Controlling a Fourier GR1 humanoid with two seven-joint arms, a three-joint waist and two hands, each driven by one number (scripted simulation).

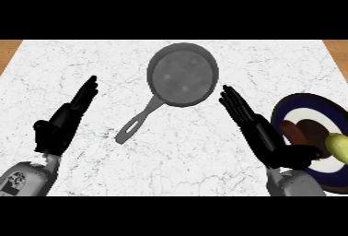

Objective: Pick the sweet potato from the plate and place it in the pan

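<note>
Nothing done yet: sweet potato (338,146) sits on the plate (306,102), right of the bare pan (182,73). Both hands, left hand (66,117) and right hand (262,131), have fingers straight, holding nothing.

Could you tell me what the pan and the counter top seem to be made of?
The pan looks like dark grey metal, perhaps cast iron: matte, faintly speckled, its handle has a slot. The counter top looks like white marble or stone, with fine grey veins.
</note>
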